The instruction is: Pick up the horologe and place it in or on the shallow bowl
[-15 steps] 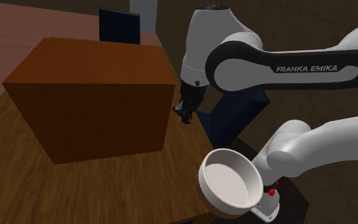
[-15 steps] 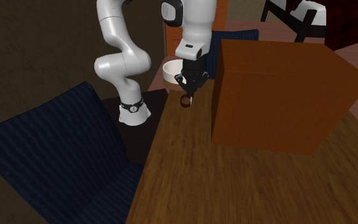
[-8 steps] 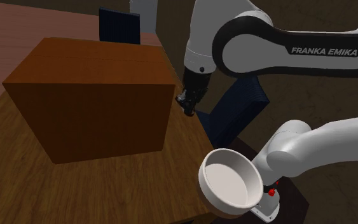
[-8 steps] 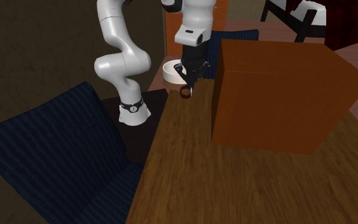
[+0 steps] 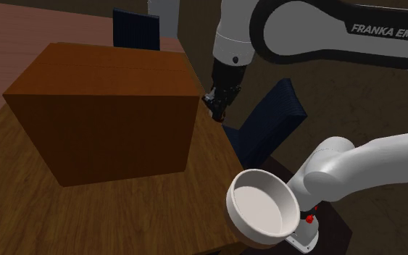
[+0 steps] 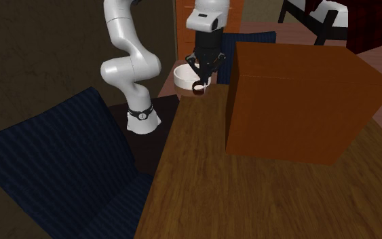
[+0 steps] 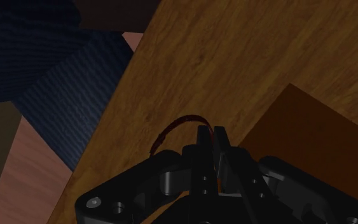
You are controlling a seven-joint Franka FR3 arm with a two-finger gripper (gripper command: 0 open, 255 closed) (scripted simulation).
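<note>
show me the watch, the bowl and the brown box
watch point(image 7: 173, 125), wrist view, strap loop
bowl point(image 5: 261, 208), shoulder view, inner floor
brown box point(image 5: 115, 138), shoulder view, front face

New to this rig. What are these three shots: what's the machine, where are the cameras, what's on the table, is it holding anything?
It is a white robot arm, rendered in a simulator. One camera looks down from beside the arm, a second looks along the table, and a third rides on the hand. On the wooden table stand a big brown box and a white bowl; blue chairs stand beside it. The black tool is shut on a small dark watch, clasping its strap, and seems to hold it off the table.
</note>
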